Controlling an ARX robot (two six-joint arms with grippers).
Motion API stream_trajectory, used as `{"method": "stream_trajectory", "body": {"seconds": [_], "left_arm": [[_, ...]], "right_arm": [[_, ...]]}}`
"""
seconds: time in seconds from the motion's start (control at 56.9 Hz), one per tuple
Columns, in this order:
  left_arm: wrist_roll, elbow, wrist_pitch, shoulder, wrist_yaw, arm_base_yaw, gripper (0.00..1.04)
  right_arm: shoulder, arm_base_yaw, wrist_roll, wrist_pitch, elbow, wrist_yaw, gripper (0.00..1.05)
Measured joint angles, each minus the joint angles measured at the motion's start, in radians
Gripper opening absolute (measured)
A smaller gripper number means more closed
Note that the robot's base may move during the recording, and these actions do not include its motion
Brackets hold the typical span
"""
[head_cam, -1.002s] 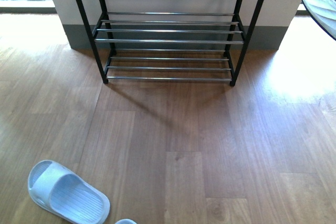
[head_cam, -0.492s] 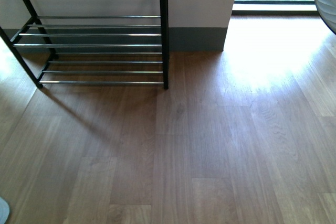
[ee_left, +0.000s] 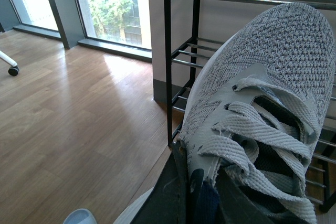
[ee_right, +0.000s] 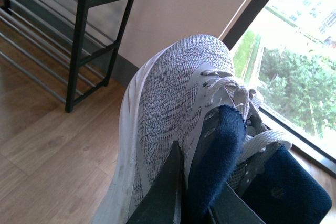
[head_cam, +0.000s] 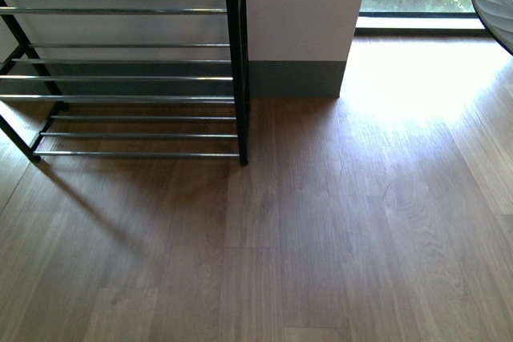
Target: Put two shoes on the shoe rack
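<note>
**Operator:** Report progress on the placement procedure.

**Technician:** 0 of 2 shoes are on the shoe rack (head_cam: 120, 78) — every chrome rod visible in the front view is bare. The rack stands on the wood floor (head_cam: 337, 222) against the wall, toward the left of that view.

**Operator:** Tool state?

**Technician:** The left gripper (ee_left: 205, 200) has its jaws closed tight on the navy collar of the left-arm sneaker (ee_left: 273, 93). That shoe is held off the floor with its toe toward the rack's end frame. The right gripper (ee_right: 210, 182) is clamped the same way on the navy collar of the right-arm sneaker (ee_right: 168, 98). This shoe is held above the floor too, beside the rack's end post and near the window (ee_right: 294, 56).

**Operator:** Steps outstanding?

**Technician:** By my assessment, pick-up is complete for both shoes, while transport and set-down remain for both. The rack sits off-centre in the front view, so alignment is probably needed first. A pale blue object (ee_left: 79, 216), possibly a slide, lies on the floor — it is not held by either gripper.
</note>
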Motion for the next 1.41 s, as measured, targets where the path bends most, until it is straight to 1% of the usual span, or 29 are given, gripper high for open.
{"method": "stream_trajectory", "body": {"seconds": [0.58, 0.827, 1.407], "left_arm": [[0.0, 0.0, 0.0, -0.001, -0.005, 0.0, 0.02], [0.0, -0.002, 0.0, 0.001, 0.01, -0.001, 0.02], [0.0, -0.002, 0.0, 0.002, 0.001, 0.0, 0.02]], "right_arm": [[-0.001, 0.004, 0.0, 0.0, 0.0, -0.007, 0.01], [0.0, -0.002, 0.0, 0.0, 0.0, 0.016, 0.01], [0.001, -0.001, 0.0, 0.0, 0.0, 0.002, 0.01]]}}
